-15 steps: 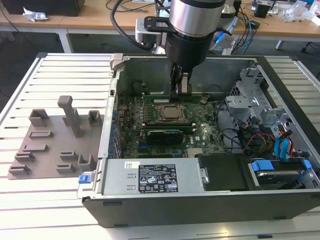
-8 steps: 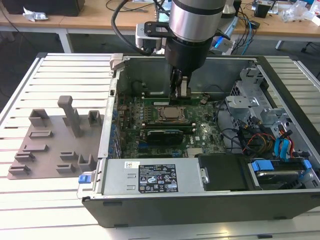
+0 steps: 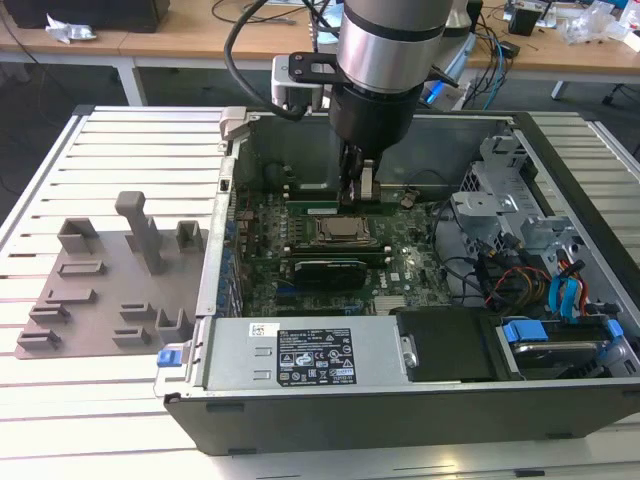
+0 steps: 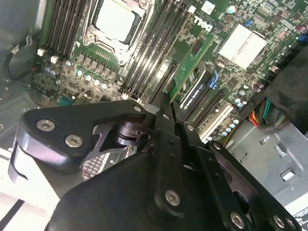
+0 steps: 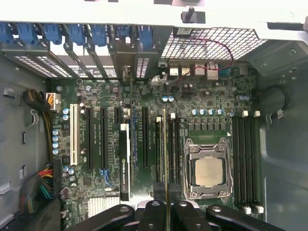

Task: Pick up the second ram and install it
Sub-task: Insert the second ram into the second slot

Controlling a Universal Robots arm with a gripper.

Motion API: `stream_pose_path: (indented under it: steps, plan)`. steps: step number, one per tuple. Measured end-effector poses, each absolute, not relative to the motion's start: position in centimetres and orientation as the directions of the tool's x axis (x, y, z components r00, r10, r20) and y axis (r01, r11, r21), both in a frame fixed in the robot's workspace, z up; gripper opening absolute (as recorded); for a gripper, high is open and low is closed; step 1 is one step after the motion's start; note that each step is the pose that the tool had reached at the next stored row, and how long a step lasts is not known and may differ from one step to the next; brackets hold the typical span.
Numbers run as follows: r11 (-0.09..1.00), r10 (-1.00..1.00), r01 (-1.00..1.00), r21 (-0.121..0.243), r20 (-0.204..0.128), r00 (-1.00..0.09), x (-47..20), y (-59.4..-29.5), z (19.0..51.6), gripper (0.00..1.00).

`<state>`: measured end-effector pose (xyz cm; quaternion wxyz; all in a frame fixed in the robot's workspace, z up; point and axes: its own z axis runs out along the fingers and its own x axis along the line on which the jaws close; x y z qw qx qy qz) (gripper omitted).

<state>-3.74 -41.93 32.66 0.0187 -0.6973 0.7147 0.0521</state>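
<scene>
Exterior view: arm comes down from the top centre of the frame into the open computer case (image 3: 560,395), which lies on a slatted table (image 3: 130,150). The gripper (image 3: 355,195) sits low over the motherboard (image 3: 400,270), in the upper middle of the frame, just above the processor socket (image 3: 340,232) as pictured. Grey fixture blocks (image 3: 140,235) stand on the table toward the exterior view's left, right beside the case. The power supply (image 3: 300,355) fills the near wall, lower centre.

First wrist view: the gripper (image 5: 166,195) is clenched on the second ram (image 5: 166,154). The stick is seen edge-on as a thin line, with one finger on each side of it. It runs in line with the memory slots between the processor socket (image 5: 208,171) and the black expansion card (image 5: 124,163). A further bank of black memory slots (image 5: 245,159) lies on the socket's other side.

Second wrist view: the gripper (image 4: 168,103) holds the second ram (image 4: 190,67) near its middle, standing on edge with its green face showing. It is beside the expansion card (image 4: 202,94), with the processor socket (image 4: 115,21) beyond the slots. Cannot tell whether its lower edge is seated in a slot or just above it.
</scene>
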Motion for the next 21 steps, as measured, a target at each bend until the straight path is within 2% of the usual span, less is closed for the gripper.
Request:
stream_pose_path:
  steps: [10,15,21]
  plan:
    - [0.024,-0.995,-0.999,0.048,-0.1,-0.028,-3.8,-40.2,30.7,0.13]
    - [0.094,-0.99,-0.994,0.048,-0.099,-0.099,-3.7,-40.2,30.3,0.13]
    - [0.099,-0.99,-0.994,0.048,-0.099,-0.103,-3.6,-39.5,28.8,0.13]
